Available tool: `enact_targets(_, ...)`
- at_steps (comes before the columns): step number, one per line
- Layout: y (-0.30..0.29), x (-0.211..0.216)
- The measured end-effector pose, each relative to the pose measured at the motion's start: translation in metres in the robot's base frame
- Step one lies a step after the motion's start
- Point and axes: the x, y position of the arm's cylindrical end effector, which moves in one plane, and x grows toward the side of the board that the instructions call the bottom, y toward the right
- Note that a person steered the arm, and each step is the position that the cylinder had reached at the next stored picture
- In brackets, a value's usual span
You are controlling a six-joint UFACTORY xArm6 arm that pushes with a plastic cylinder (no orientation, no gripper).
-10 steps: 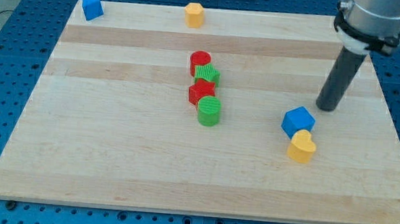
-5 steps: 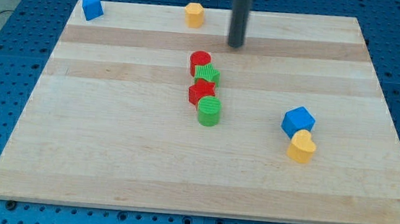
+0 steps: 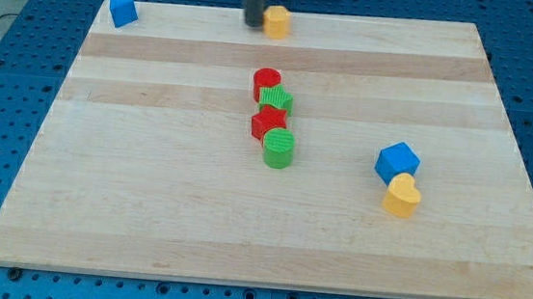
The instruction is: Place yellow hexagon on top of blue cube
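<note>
The yellow hexagon (image 3: 277, 22) sits at the board's top edge, a little left of centre. My tip (image 3: 252, 22) stands right against its left side. The blue cube (image 3: 398, 161) lies far off at the view's right, with a yellow heart-shaped block (image 3: 402, 195) touching it just below.
A blue wedge-like block (image 3: 122, 10) sits in the board's top left corner. A column of blocks stands mid-board: a red cylinder (image 3: 267, 81), a green block (image 3: 277, 99), a red star (image 3: 269, 123) and a green cylinder (image 3: 279, 148). The wooden board (image 3: 147, 187) lies on a blue pegboard.
My tip swept from the board's right side across the top to the hexagon's left side. The yellow hexagon has shifted a little to the right. The other blocks have not moved.
</note>
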Motion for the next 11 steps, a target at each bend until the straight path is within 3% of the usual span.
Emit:
enact_targets(1,0.037,0.007)
enact_targets(3,0.037,-0.024)
enact_targets(4,0.077,0.001)
enact_targets(6,0.124,0.108)
enact_targets(7,0.131,0.116)
enact_targets(9,0.097,0.076)
enact_targets(10,0.074,0.095)
enact_targets(11,0.093,0.127)
